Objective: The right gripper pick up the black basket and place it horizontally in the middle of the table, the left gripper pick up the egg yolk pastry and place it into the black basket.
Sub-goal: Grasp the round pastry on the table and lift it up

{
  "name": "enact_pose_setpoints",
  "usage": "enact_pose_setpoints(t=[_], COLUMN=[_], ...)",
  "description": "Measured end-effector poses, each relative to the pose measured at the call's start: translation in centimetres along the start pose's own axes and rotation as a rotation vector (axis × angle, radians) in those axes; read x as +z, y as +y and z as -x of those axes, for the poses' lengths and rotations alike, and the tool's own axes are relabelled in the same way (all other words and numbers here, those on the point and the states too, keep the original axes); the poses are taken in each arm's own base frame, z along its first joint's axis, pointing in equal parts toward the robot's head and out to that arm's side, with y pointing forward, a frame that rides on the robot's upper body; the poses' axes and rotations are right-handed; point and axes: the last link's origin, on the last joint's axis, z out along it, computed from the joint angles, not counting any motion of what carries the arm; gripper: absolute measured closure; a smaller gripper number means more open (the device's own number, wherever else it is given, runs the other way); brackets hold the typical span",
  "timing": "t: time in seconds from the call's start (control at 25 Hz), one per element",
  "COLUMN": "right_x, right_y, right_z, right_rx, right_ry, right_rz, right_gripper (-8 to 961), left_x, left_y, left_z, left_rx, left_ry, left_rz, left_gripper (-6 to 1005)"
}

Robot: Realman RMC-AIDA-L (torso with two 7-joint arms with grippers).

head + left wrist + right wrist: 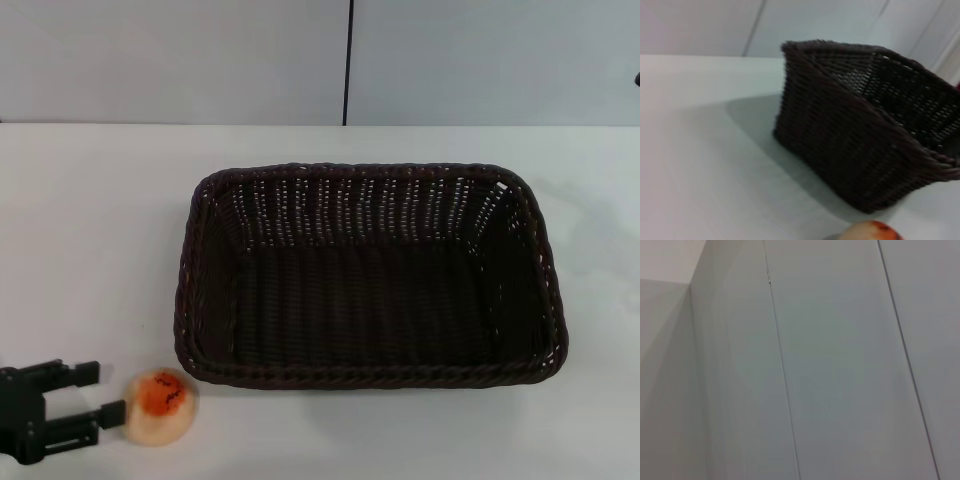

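While my left tool [108, 392] sits spread beside the egg yolk pastry [160, 404], near the black basket [368, 275] mid-table [90, 220], I fear one finger nudging it rolling away.

1. The egg yolk pastry [159, 406] lies on the table [90, 240], just right of the left gripper [98, 393].
2. The black basket [370, 275] sits further right and beyond it, apart from both.
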Motion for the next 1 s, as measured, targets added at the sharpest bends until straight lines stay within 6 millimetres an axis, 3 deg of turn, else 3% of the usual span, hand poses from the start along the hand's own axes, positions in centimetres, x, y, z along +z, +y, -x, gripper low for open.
enact_pose_setpoints(t=[0.36, 0.72, 0.92, 1.0], right_x=[0.0, -0.5, -0.8, -0.9], right_y=[0.0, -0.1, -0.1, -0.1], right_z=[-0.3, -0.7, -0.8, -0.8], right_rx=[0.005, 0.024, 0.032, 0.031], right_ry=[0.015, 0.014, 0.008, 0.007], right_rz=[0.001, -0.017, -0.025, -0.031], right_gripper=[215, 215, 215, 215], left_x=[1.7, 3.9, 4.1, 4.1], left_y=[0.6, 0.0, 0.0, 0.0], left_z=[0.0, 0.6, 0.7, 0.8], left_rx=[-0.028, -0.024, -0.011, -0.005], left_ry=[-0.013, -0.031, -0.055, -0.055], left_rz=[0.061, 0.015, 0.025, 0.024], left_gripper=[288, 324, 344, 401])
